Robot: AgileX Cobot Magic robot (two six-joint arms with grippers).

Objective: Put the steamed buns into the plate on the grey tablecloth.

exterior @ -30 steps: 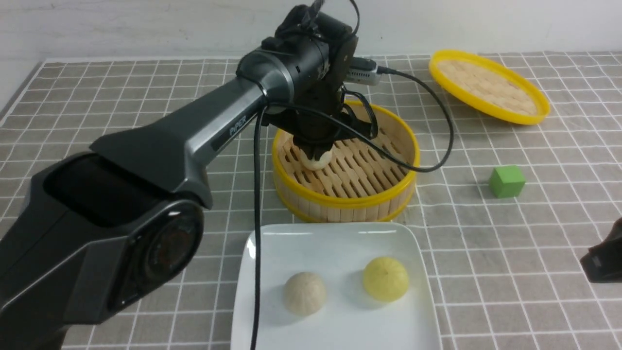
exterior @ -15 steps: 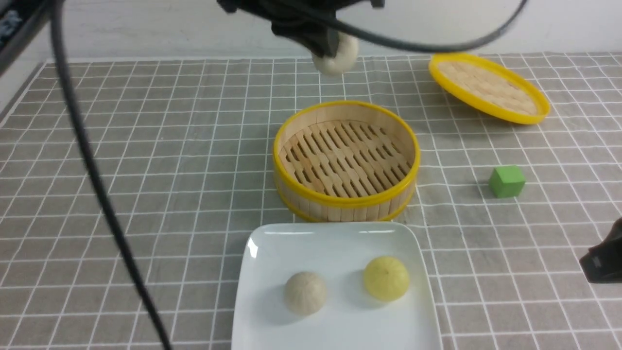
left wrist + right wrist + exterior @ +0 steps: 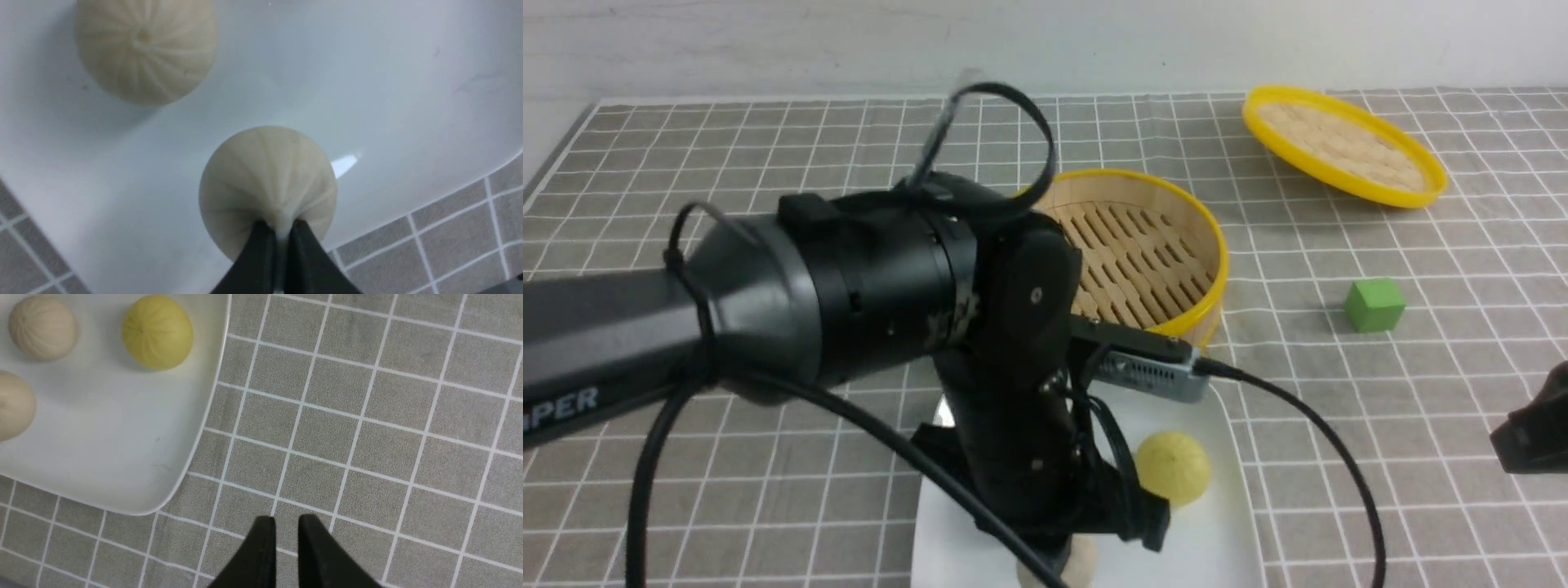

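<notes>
My left gripper (image 3: 282, 226) is shut on the pleated top of an off-white steamed bun (image 3: 267, 183), low over the near part of the white plate (image 3: 388, 81). I cannot tell whether this bun touches the plate. A second off-white bun (image 3: 145, 49) lies on the plate beside it, and a pale yellow bun (image 3: 1173, 467) lies on the plate's right side. The left arm hides most of the plate (image 3: 1225, 523) in the front view. The plate rests on the grey tablecloth (image 3: 768, 163). My right gripper (image 3: 286, 520) hovers over bare cloth right of the plate, its jaws slightly apart and holding nothing.
A yellow-rimmed bamboo steamer basket (image 3: 1143, 245) stands behind the plate with no bun showing in it. Its woven lid (image 3: 1343, 147) lies at the back right. A green cube (image 3: 1374, 305) sits on the cloth to the right of the basket.
The left arm lifted the off-white bun out of the steamer basket, raised it high, then swung back and down over the plate. The right arm has barely moved.
</notes>
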